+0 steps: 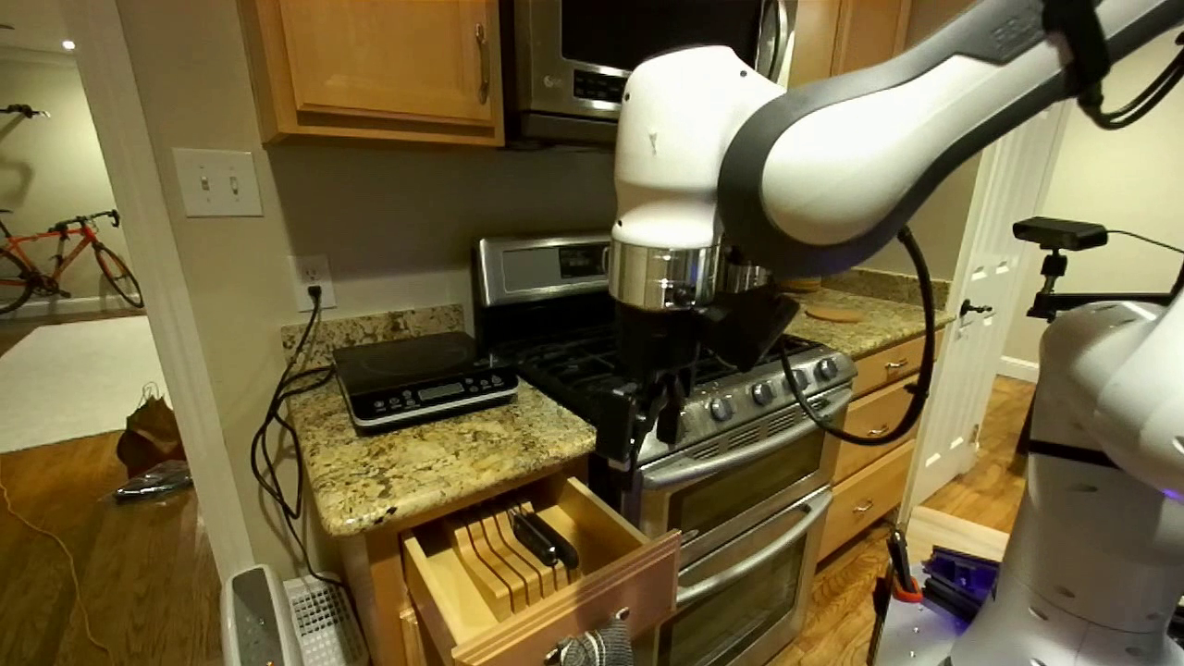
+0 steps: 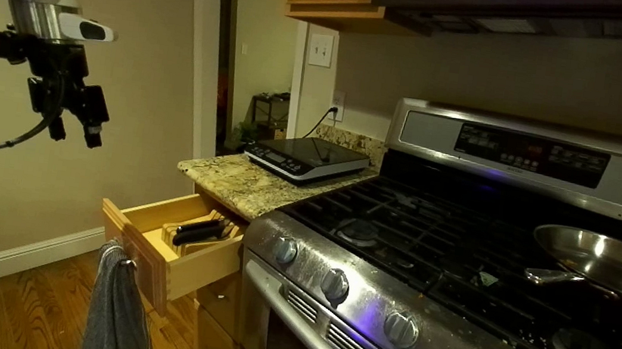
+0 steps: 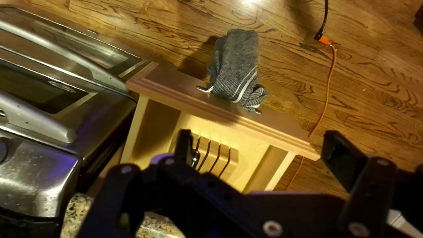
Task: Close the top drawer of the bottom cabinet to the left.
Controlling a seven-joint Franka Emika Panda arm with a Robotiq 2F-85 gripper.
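Note:
The top drawer [image 1: 638,575] is pulled out from the bottom cabinet [image 1: 372,566] under the granite counter. It also shows pulled out in an exterior view [image 2: 140,263] and in the wrist view [image 3: 178,87]. Inside it are pale wood slots and dark-handled utensils. A grey towel [image 2: 119,305] hangs from the drawer's handle and covers most of it. My gripper [image 1: 645,444] is open and empty. It points down, well above the drawer and apart from it, as an exterior view [image 2: 75,136] shows. In the wrist view its fingers [image 3: 258,136] are wide apart over the drawer.
The steel oven [image 1: 749,518] stands right beside the drawer, with protruding handles and knobs. A black portable cooktop [image 1: 421,379] sits on the counter [image 1: 444,462]. A pan [image 2: 612,262] rests on the stove. A white appliance [image 1: 291,615] stands on the floor by the cabinet.

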